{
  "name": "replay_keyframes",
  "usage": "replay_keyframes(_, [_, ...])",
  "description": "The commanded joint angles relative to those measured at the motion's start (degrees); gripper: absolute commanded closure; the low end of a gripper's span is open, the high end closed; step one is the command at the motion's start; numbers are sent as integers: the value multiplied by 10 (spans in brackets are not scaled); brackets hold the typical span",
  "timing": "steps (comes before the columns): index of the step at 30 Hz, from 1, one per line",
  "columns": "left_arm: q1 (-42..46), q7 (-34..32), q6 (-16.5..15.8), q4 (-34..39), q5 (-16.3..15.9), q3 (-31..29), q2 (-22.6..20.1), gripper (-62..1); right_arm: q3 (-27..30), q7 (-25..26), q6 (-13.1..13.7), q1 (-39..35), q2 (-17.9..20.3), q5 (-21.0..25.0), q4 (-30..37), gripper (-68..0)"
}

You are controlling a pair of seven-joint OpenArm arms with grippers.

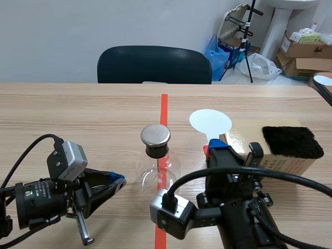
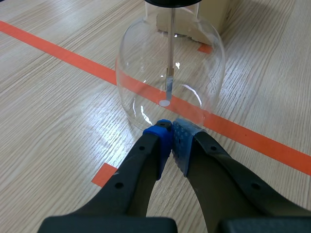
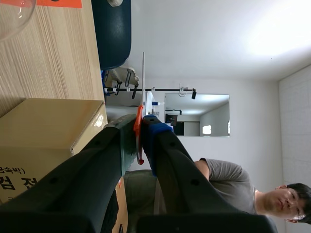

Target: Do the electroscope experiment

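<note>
Electroscope (image 1: pixel 157 162) on worktop, just ahead of left gripper (image 2: pixel 171 128); fingers together, empty. Glass flask light, slippery, fragile: hold by black neck. Right gripper (image 3: pixel 140 126) clamped on thin white disc (image 1: pixel 210 122) handle.

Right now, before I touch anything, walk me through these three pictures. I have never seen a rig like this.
This is a robot with two black arms working over a wooden table. The wide picture looks out from between the arms. The other two come from a camera on each wrist, looking past that arm's own fingers.

On the table stands a glass flask with a metal cap: the electroscope. Beside it is a cardboard box with a black fuzzy pad on top.

The left gripper is closed on nothing, its tips close to the flask. The right gripper is clamped on the red handle of a white disc.
</note>
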Motion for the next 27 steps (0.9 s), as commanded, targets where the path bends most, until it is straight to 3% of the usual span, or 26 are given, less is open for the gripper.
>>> replay_keyframes(1, [-3, -6, -3, 11, -4, -2, 1, -29, 3, 0, -8, 9, 0, 0, 2, -8])
replay_keyframes(27, [-3, -5, -3, 11, -4, -2, 2, -29, 3, 2, -5, 15, 0, 0, 2, -8])
